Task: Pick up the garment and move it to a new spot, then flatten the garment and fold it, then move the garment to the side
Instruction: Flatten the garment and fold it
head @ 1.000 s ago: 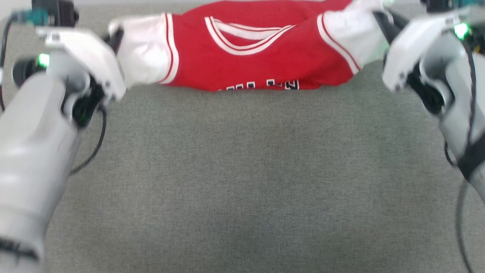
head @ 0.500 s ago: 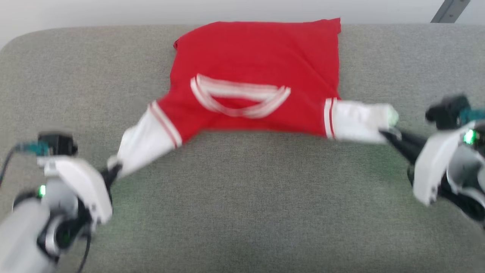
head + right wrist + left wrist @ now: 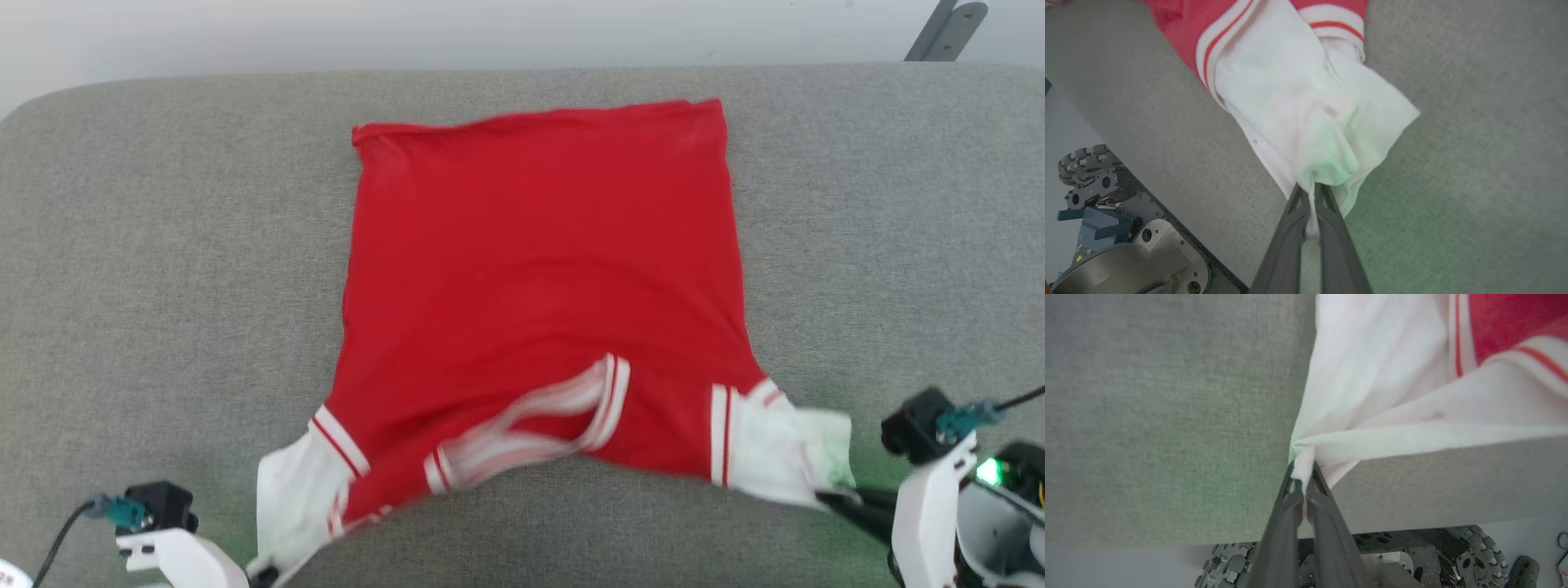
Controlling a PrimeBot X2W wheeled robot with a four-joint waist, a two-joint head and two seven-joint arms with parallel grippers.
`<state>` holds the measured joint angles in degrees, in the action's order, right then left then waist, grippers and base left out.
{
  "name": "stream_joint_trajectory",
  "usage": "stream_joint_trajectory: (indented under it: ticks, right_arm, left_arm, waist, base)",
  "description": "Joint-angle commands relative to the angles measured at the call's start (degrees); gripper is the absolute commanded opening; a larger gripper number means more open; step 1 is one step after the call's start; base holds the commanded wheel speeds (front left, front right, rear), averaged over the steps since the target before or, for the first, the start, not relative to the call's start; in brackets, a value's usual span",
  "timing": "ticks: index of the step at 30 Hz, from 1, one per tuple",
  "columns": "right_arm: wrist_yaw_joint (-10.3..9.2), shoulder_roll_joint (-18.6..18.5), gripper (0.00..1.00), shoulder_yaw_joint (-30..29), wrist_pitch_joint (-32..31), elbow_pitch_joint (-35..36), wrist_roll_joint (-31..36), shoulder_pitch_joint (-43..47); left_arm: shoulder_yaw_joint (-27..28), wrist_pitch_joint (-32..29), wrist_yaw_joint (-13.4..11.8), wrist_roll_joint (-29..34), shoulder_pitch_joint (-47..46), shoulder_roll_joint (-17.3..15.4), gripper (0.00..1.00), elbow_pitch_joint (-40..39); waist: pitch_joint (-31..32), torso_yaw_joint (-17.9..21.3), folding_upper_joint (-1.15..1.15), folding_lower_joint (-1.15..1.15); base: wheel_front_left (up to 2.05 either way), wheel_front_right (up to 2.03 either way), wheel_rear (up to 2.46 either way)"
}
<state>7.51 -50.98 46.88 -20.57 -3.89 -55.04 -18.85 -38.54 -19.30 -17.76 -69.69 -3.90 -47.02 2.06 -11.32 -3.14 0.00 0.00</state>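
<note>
Bare cushion (image 3: 163, 245) L & R of garment (image 3: 539, 269), plenty room for me to pass. Garment blocks the middle; my wheeled base (image 3: 1126, 245) sits under the near edge.

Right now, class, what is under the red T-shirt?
The garment lies spread on the grey fabric surface, which shows on every side of it. The patch beneath the red body is covered, so whether anything else lies there cannot be seen.

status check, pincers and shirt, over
Left pincer, right pincer both shut on garment, one sleeve each. Garment spread on grey surface, collar edge rumpled. Nothing in the way.
</note>
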Motion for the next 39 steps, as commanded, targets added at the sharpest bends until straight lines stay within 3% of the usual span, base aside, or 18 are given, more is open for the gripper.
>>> stream_joint_trajectory:
  ticks: [1,10,11,12,13,21,26,30,33,39]
  right_arm:
    - [-0.04,-0.43,0.0,0.37,-0.68,0.05,-0.74,1.19]
    - [-0.1,1.68,0.01,-0.41,-0.6,-3.13,-2.46,4.42]
    - [-0.11,1.91,0.29,-0.78,-0.43,-3.55,-2.16,4.41]
    - [-0.15,1.99,0.71,-1.32,-0.12,-3.69,-1.62,4.32]
    - [-0.18,2.16,1.0,-2.14,-0.1,-3.99,-1.8,4.32]
    - [-0.14,0.86,1.0,-10.97,-1.41,1.66,-1.75,3.3]
    - [-0.03,2.63,1.0,-21.61,-3.72,4.77,1.0,2.68]
    - [-0.03,7.99,1.0,-30.36,-5.79,4.49,6.41,-0.18]
    - [-0.03,14.18,1.0,-35.62,-7.72,2.49,10.91,-4.59]
    - [-0.03,22.65,1.0,-40.7,-9.45,-6.88,20.43,-17.09]
  left_arm:
    - [-0.3,-0.58,-0.76,-0.28,1.25,0.09,0.0,-0.1]
    - [-0.36,1.17,-1.36,-0.22,2.21,1.67,0.0,0.32]
    - [-0.18,1.64,-1.27,0.09,1.84,1.8,0.0,0.36]
    - [0.02,2.15,-1.13,0.52,1.15,1.94,0.0,0.34]
    - [0.36,2.68,-1.15,0.62,0.61,2.28,0.0,0.41]
    - [1.08,4.73,-0.32,0.97,-1.73,4.18,0.0,0.08]
    - [1.3,6.08,0.34,1.73,-3.07,5.25,0.0,-1.23]
    - [0.86,6.41,0.6,2.57,-4.56,6.4,0.0,-1.88]
    - [0.25,6.13,0.95,3.46,-6.03,7.06,0.0,-1.84]
    - [-1.33,5.16,1.99,5.09,-10.01,9.13,0.0,-1.21]
  waist:
    - [-0.12,-0.06,0.0,0.0]
    - [-1.62,-0.61,0.0,0.0]
    - [-1.88,-0.72,0.0,0.0]
    - [-2.21,-0.92,0.0,0.0]
    - [-2.46,-1.04,0.0,0.0]
    - [-4.5,-1.56,0.0,0.0]
    - [-5.9,-2.15,0.0,0.0]
    - [-7.54,-3.19,0.0,0.0]
    - [-8.91,-4.29,0.0,0.0]
    - [-11.9,-7.51,0.0,0.0]
  base:
    - [0.0,0.0,0.0]
    - [0.0,0.0,0.0]
    - [0.0,0.0,0.0]
    - [0.0,0.0,0.0]
    - [0.0,0.0,0.0]
    - [0.0,0.0,0.0]
    - [0.0,0.0,0.0]
    - [0.0,0.0,0.0]
    - [0.0,0.0,0.0]
    - [0.0,0.0,0.0]
